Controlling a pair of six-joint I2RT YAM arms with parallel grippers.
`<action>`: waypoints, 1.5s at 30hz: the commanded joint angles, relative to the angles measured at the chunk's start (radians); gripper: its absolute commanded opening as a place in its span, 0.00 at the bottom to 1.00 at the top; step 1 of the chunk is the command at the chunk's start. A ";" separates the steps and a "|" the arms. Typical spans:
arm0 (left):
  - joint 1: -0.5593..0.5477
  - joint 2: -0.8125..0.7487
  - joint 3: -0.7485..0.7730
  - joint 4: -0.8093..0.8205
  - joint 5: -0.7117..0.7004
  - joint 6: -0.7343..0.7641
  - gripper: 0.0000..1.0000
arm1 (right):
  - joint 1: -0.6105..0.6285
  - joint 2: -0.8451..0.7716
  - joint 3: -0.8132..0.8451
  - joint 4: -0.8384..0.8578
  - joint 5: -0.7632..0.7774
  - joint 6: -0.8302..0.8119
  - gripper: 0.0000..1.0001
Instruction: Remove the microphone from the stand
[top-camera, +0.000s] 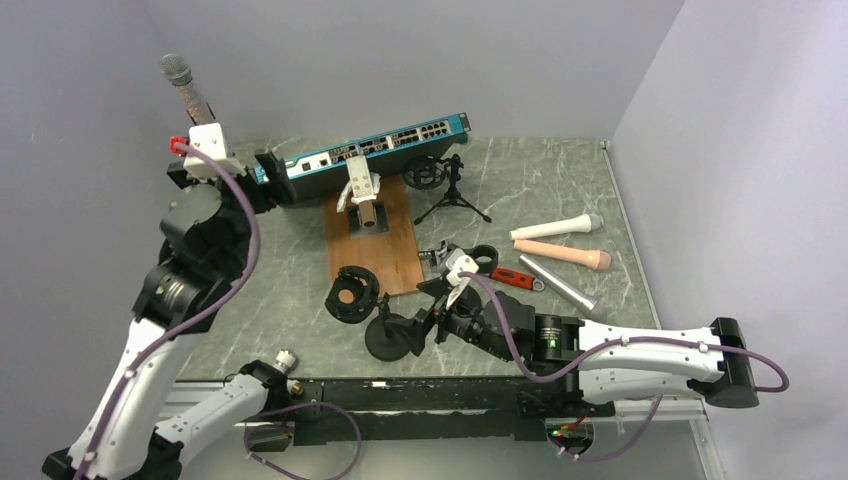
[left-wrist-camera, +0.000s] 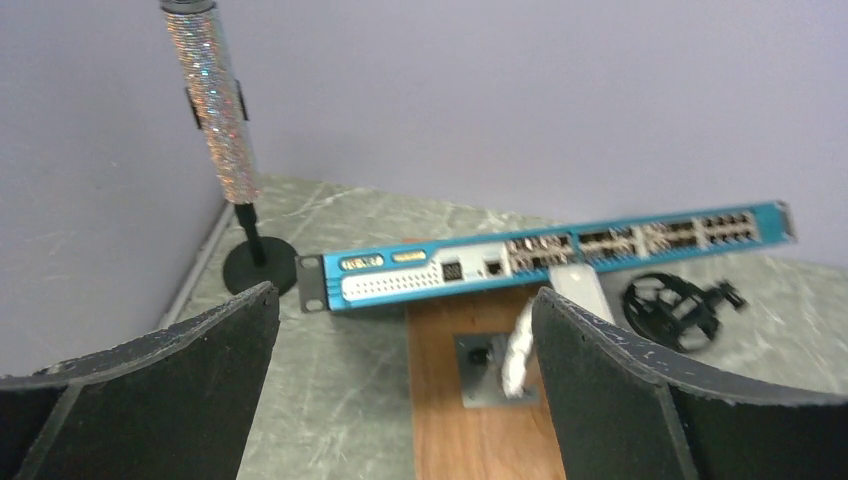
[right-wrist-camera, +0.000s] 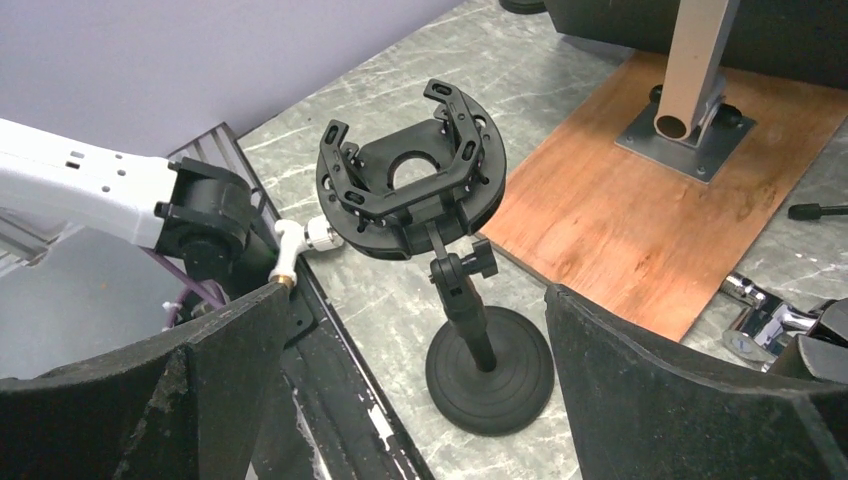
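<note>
Two sets of jaws are standing apart, empty: the right end effector (right-wrist-camera: 410, 290) is facing a black ring-shaped shock mount (right-wrist-camera: 410, 190); farther back, the left end effector (left-wrist-camera: 405, 292) is facing the glittery microphone (left-wrist-camera: 212, 100), upright in its round-based stand (left-wrist-camera: 260, 265).

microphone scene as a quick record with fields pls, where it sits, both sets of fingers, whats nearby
microphone: glittery, upright in its stand, far left corner by the wall
left fingers: open, nothing between them, microphone ahead and off to the left
right fingers: open, nothing between them, facing an empty black stand
nearby: blue network switch, wooden board
task state: microphone not yet removed
</note>
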 joint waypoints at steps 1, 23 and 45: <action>0.072 0.094 -0.039 0.250 -0.095 0.080 1.00 | 0.003 -0.024 0.022 0.019 0.017 0.007 1.00; 0.592 0.754 0.416 0.201 0.062 -0.037 1.00 | 0.004 -0.093 -0.003 0.026 -0.001 -0.055 1.00; 0.662 0.974 0.554 0.309 0.078 0.046 0.50 | 0.002 -0.152 0.003 -0.070 0.130 -0.037 1.00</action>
